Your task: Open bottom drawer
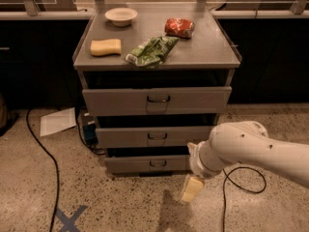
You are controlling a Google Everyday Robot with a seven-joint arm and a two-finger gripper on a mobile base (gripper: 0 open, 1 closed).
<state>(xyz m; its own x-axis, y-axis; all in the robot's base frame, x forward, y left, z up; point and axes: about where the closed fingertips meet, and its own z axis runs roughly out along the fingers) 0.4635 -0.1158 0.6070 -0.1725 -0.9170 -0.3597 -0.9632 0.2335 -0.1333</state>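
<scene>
The bottom drawer (145, 164) is the narrowest grey front of the three, low on the cabinet, with a small dark wire handle (158, 164) at its centre. It looks pushed in, with a dark gap above it. My gripper (191, 189) hangs from the white arm (241, 149), just below the drawer's right part, close to the floor. It is a little in front of the drawer front and apart from the handle.
The middle drawer (154, 136) and top drawer (157, 100) sit above. On the cabinet top lie a white bowl (120, 16), a yellow sponge (105, 47), a green bag (152, 51) and a red can (179, 27). A black cable (41, 149) and paper (58, 121) lie on the floor at left.
</scene>
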